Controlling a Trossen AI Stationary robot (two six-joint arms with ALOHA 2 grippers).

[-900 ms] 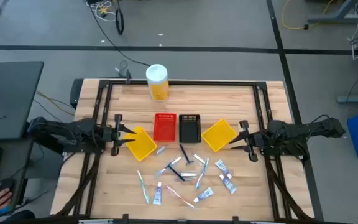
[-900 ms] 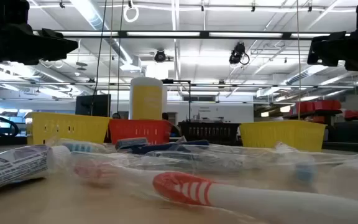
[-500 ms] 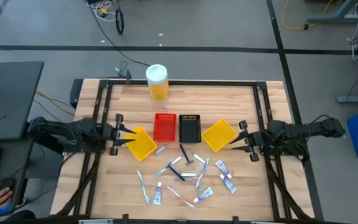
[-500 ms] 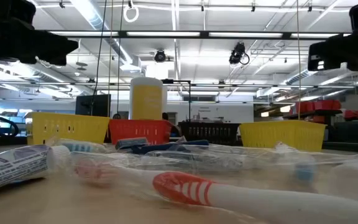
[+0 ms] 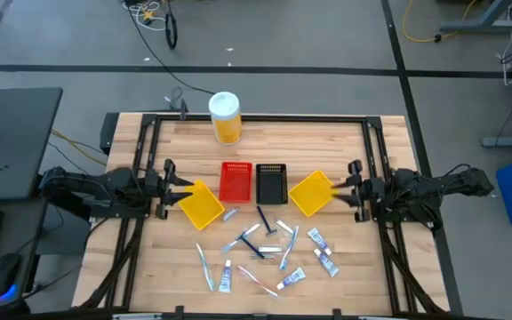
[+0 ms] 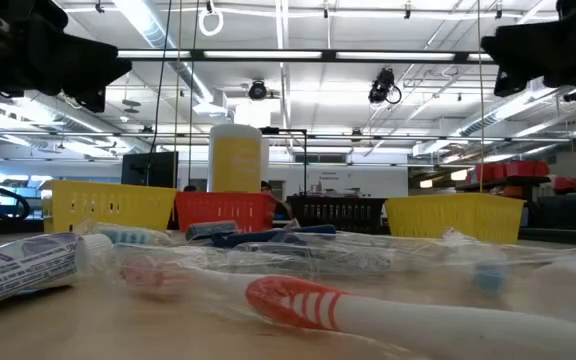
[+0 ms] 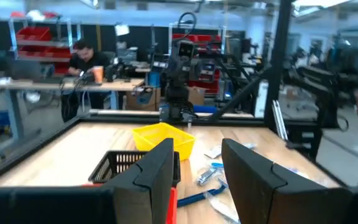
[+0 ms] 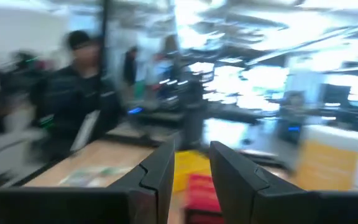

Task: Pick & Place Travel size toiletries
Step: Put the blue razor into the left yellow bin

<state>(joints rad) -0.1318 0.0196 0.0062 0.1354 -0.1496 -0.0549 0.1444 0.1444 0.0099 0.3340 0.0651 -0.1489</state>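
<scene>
From above, you see the toiletries (image 5: 265, 251) scattered on the near half of the table (image 5: 363, 267), in front of a row of bins: yellow bin (image 5: 200, 204), red bin (image 5: 236, 181), black bin (image 5: 271, 181), second yellow bin (image 5: 312, 193). The left gripper (image 5: 169, 187) hangs at the table's left edge just beside the first yellow bin; the right gripper (image 5: 349, 184) sits at the right edge beside the other. Neither holds anything, and both are well apart from the pile. A canister (image 5: 225, 116) stands at the far edge.

At table height, a white tube (image 6: 28, 268) lies to one side and a toothbrush (image 6: 368, 310) with a red striped end lies closest, with wrapped items behind. Expect all of these to be light and smooth. The tubes look soft, so squeeze across the body gently. The toothbrushes and the razors (image 5: 263, 218) are thin, stiff and flat to the wood, so pinch them mid-handle, across the narrow width, pressing down close to the surface. Overlapping pieces may drag neighbours along.

Through the left wrist, you see its fingers (image 7: 160, 168) parted with nothing between them, looking across at the bins and the other arm.

Through the right wrist, its fingers (image 8: 160, 171) also stand apart and empty, though the scene beyond is smeared.
</scene>
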